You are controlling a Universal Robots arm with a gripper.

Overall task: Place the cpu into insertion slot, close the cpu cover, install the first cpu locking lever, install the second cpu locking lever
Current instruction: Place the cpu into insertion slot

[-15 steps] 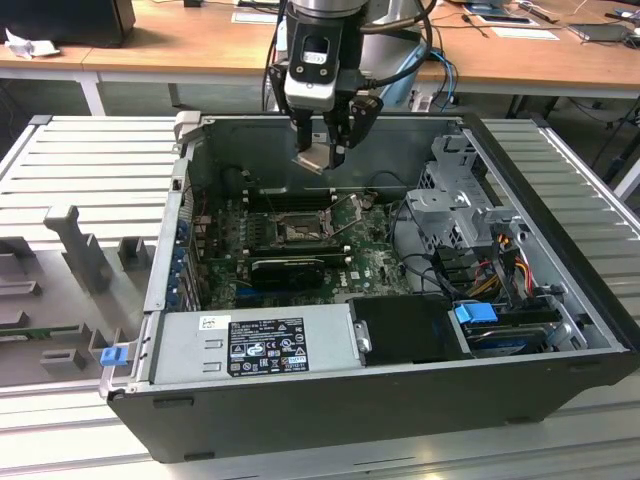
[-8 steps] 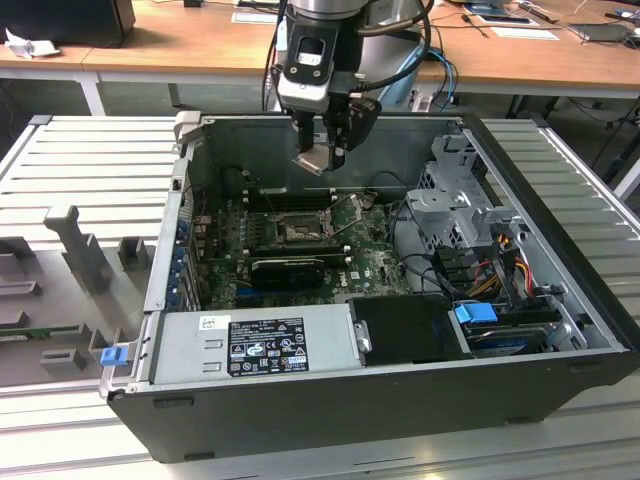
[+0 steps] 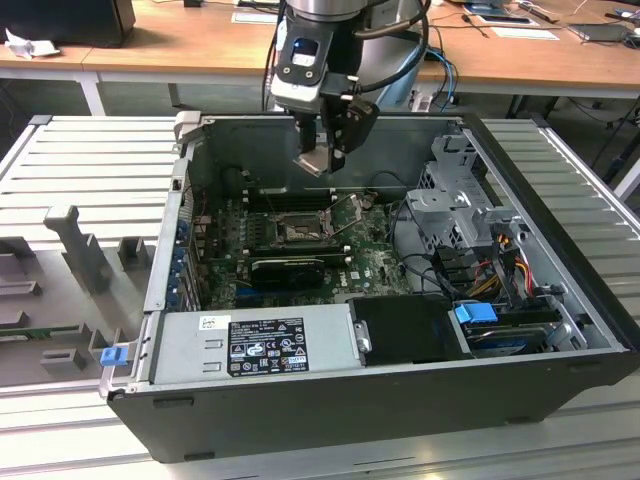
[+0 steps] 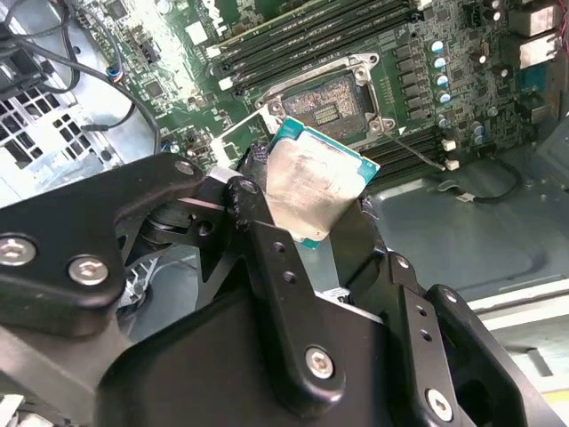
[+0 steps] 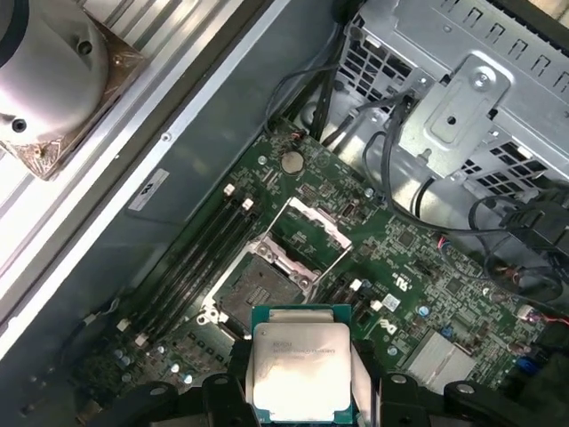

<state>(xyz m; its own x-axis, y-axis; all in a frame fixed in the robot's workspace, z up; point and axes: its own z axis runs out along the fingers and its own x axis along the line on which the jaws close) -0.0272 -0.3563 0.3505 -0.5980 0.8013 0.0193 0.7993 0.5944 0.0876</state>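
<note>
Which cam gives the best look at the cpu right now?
First wrist view: the cpu faces the camera, its grey metal top nearly whole. The second wrist view shows it tilted, its lower edge behind the jaws. In the exterior view it is just a small pale chip.

The cpu (image 5: 300,372) sits in the gripper (image 3: 328,148), above the insertion slot (image 5: 258,289) — which lies inside the case (image 3: 350,405)

The exterior view looks down into the case (image 3: 330,410); both wrist views closely share the motherboard (image 4: 462,62) (image 5: 400,258).
</note>
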